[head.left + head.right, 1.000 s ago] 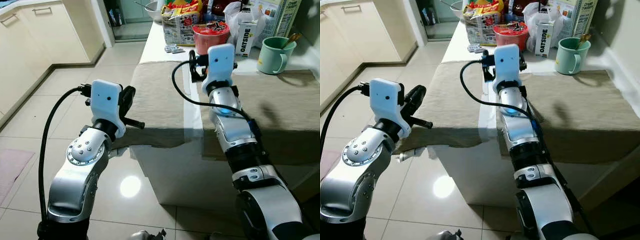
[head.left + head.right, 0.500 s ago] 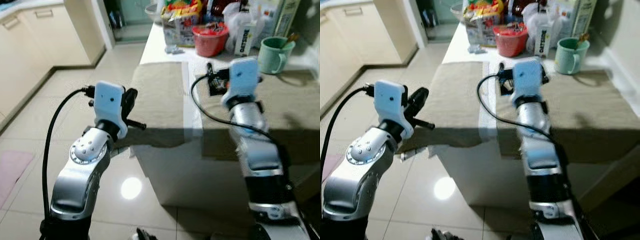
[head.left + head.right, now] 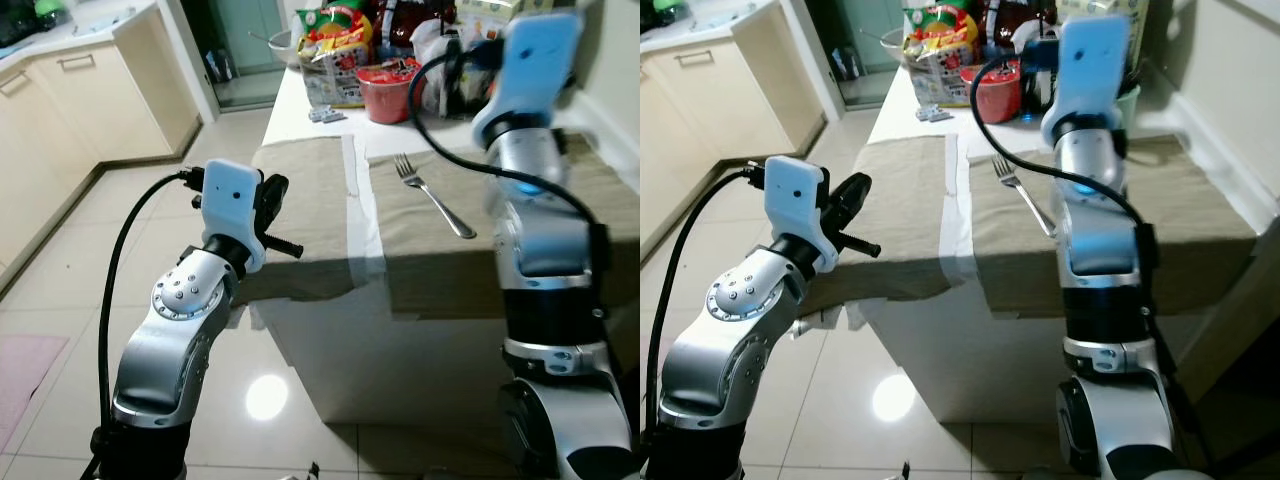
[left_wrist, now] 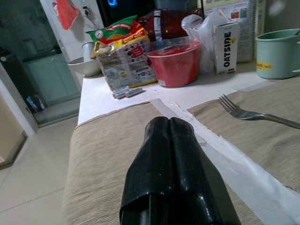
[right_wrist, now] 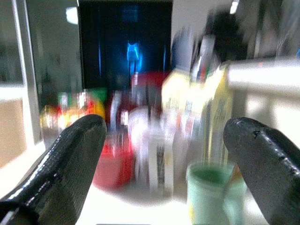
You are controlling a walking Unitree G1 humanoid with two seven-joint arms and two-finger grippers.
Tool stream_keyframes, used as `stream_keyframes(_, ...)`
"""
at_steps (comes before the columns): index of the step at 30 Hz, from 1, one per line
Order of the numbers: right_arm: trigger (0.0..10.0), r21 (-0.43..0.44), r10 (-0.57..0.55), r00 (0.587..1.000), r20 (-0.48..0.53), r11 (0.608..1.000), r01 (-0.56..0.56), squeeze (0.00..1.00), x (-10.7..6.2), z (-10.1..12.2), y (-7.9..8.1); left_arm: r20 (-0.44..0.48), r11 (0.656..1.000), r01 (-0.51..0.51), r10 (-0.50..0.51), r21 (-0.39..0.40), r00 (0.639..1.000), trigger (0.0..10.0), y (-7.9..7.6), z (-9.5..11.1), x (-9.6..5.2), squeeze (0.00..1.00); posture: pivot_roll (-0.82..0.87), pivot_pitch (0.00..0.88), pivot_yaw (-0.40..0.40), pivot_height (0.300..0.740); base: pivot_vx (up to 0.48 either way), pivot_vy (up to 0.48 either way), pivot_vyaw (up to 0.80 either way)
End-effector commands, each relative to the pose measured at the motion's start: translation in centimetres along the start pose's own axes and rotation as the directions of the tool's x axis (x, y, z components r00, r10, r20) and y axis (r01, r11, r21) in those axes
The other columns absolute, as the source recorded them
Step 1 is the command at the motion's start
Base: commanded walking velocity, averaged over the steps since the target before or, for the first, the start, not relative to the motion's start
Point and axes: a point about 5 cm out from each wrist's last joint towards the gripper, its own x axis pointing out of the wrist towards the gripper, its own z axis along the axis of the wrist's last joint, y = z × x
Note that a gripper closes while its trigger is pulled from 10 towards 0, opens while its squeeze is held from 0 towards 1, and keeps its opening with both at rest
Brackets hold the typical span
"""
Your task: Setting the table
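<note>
Right gripper (image 5: 159,140) raised above table's far end, fingers spread wide, empty. Left gripper (image 4: 171,136) pressed together, holding nothing, beside left placemat (image 3: 305,195). Fork (image 3: 432,195) lay on right placemat (image 3: 440,235).

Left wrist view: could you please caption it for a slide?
Shut left hand over a beige placemat, fork lying on the neighbouring mat.

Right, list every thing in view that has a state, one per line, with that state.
Left gripper: shut, empty, held over the left placemat.
Right gripper: open, empty, raised, facing the groceries.
Fork: lying flat on the right placemat, tines toward the groceries.
Left placemat: spread flat, near edge hanging over the table edge.
Green mug: upright.
Red bowl: upright.
Oatside carton: standing.
</note>
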Motion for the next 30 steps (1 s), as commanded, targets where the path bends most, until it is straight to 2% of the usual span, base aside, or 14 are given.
stream_keyframes(1, 10.0, 0.003, 0.042, 0.999, -0.022, 0.999, -0.042, 0.00, 0.4, -0.1, 1.3, 0.003, 1.000, 0.002, -0.002, 0.013, 1.000, 10.0, 0.3, 0.2, 0.0, 0.00, -0.10, 0.006, 0.199, 0.740, 0.000, 0.000, 0.00)
stream_keyframes(4, 10.0, 0.034, 0.045, 0.988, -0.146, 0.999, -0.040, 0.00, 0.7, -2.5, 2.1, 0.001, 1.000, -0.009, 0.009, 0.020, 1.000, 10.0, 0.7, 0.3, -0.3, 0.00, -0.09, 0.014, 0.194, 0.740, 0.000, 0.000, 0.00)
stream_keyframes(7, 10.0, 0.039, 0.046, 0.984, -0.170, 0.998, -0.040, 0.00, 0.7, -2.9, 2.2, 0.001, 1.000, -0.012, 0.012, 0.018, 1.000, 10.0, 0.7, 0.3, -0.3, 0.00, -0.08, 0.018, 0.193, 0.740, 0.000, 0.000, 0.00)
stream_keyframes(10, 10.0, 0.052, 0.061, 0.964, -0.260, 0.997, -0.049, 0.00, 0.8, -4.8, 2.9, 0.001, 1.000, -0.012, 0.012, 0.015, 1.000, 10.0, 0.6, 0.4, -0.5, 0.00, -0.08, 0.030, 0.189, 0.740, 0.000, 0.000, 0.00)
stream_keyframes(13, 10.0, 0.057, 0.072, 0.950, -0.305, 0.997, -0.057, 0.00, 0.7, -6.0, 3.3, -0.001, 1.000, -0.011, 0.011, 0.014, 1.000, 10.0, 0.5, 0.3, -0.6, 0.00, -0.08, 0.033, 0.189, 0.740, 0.000, 0.000, 0.00)
stream_keyframes(21, 10.0, 0.071, 0.076, 0.919, -0.387, 0.996, -0.053, 0.00, 0.6, -7.5, 3.9, -0.003, 1.000, -0.014, 0.014, 0.013, 1.000, 10.0, 0.4, 0.4, -0.7, 0.00, -0.07, 0.038, 0.185, 0.740, 0.000, 0.000, 0.00)
stream_keyframes(23, 10.0, 0.076, 0.075, 0.897, -0.436, 0.996, -0.046, 0.00, 0.5, -8.3, 3.9, -0.003, 1.000, -0.014, 0.014, 0.014, 1.000, 10.0, 0.5, 0.4, -0.7, 0.00, -0.08, 0.040, 0.183, 0.740, 0.000, 0.000, 0.00)
stream_keyframes(30, 10.0, 0.110, 0.093, 0.854, -0.512, 0.993, -0.042, 0.00, 0.1, -9.5, 3.7, 0.000, 1.000, -0.010, 0.010, 0.016, 1.000, 10.0, 0.4, 0.5, -0.6, 0.00, -0.10, 0.034, 0.172, 0.740, 0.000, 0.000, 0.00)
